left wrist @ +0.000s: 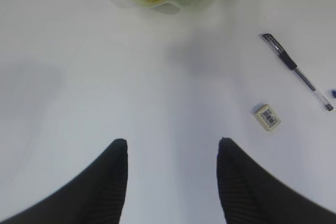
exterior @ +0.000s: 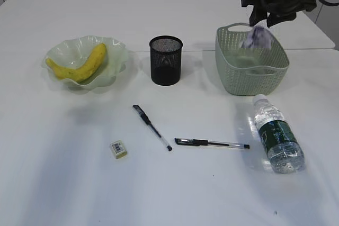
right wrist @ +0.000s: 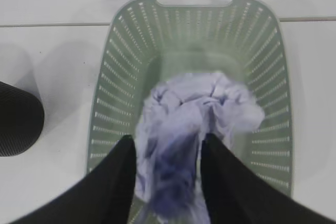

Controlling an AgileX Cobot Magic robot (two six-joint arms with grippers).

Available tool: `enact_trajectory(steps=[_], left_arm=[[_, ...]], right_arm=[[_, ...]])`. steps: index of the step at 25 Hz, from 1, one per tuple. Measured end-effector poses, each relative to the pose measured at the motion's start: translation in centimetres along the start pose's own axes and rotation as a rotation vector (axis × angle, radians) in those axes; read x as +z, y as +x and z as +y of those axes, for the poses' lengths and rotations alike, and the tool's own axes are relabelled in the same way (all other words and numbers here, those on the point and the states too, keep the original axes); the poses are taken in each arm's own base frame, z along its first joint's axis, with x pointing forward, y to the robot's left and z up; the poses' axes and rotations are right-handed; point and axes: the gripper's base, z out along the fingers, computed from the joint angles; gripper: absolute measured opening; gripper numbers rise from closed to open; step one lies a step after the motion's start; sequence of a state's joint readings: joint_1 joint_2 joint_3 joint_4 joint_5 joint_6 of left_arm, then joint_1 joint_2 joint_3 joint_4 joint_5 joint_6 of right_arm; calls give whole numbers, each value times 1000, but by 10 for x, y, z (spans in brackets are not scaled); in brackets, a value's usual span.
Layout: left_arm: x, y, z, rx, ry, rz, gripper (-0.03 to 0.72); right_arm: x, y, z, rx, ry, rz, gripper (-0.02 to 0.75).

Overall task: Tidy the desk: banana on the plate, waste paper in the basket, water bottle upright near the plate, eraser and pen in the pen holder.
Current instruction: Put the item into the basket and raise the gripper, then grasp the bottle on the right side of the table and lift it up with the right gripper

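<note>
White desk (exterior: 63, 183) fills my view, a seam running across its far half. Banana (exterior: 79, 67) already lies in the plate (exterior: 119, 51) toward the far left. My right gripper (right wrist: 167, 148) hangs over the basket (exterior: 233, 80) at the far right; its fingers stand apart with the waste paper (right wrist: 199, 103) blurred between them, over the basket's inside, so I cannot tell whether they are pinching it or have let go. I judge that step nearly done. Left gripper (left wrist: 170, 145) hovers spread and empty over bare desk. Still to do: water bottle (exterior: 276, 136) lies on its side near the right edge, two pens (exterior: 151, 126) (exterior: 212, 143) and the eraser (exterior: 118, 148) lie mid-desk, outside the pen holder (exterior: 166, 60).
</note>
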State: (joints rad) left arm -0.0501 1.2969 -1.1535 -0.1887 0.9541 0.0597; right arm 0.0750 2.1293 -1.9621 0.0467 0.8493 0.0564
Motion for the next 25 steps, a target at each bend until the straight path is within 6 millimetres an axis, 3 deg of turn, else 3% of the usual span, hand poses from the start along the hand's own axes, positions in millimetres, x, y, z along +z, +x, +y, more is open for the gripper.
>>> enact_trajectory(steps=[5, 15, 19, 25], left_arm=[[0, 0, 0, -4, 5, -1, 385], [0, 0, -1, -5, 7, -1, 384], [0, 0, -1, -5, 7, -1, 385], [0, 0, -1, -5, 7, 2, 384]], right_arm=[[0, 1, -1, 3, 6, 6, 434], [-5, 18, 4, 54, -42, 209, 445], [-24, 21, 5, 29, -46, 272, 446], [-68, 16, 11, 3, -57, 246, 441]])
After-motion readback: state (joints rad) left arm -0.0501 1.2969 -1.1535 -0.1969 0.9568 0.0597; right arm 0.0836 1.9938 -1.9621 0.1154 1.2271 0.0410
